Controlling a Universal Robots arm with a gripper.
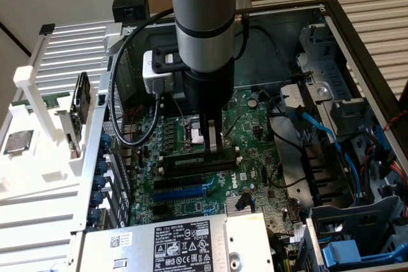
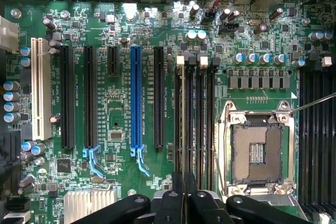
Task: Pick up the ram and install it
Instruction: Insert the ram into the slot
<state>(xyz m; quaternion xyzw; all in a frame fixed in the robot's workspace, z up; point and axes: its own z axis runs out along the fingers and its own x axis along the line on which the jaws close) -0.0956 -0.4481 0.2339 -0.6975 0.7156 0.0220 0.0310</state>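
Hand [image 1: 213,139] pinched shut on the ram [image 1: 191,162], stick already standing in a motherboard [image 1: 185,205] slot, frame centre; pickup done, full seating can't tell.

In the exterior view, a motherboard [image 1: 185,208] lies in the case [image 1: 280,20]; power supply [image 1: 185,243] at six o'clock, blue cables [image 1: 317,123] at three, processor [image 1: 18,141] at nine.

Arm [image 1: 204,23] runs off the exterior view's top edge, and its column hides part of the motherboard [image 1: 191,202] from us. The ram [image 1: 191,162] shows us its upper edge and a broad face. Its lower part sits hidden in the slot, with the middle covered by the tool [image 1: 213,144]. The power supply label [image 1: 182,243] print is too small to read. In the wrist view, the picture's edge cuts off the fingers [image 2: 176,195].
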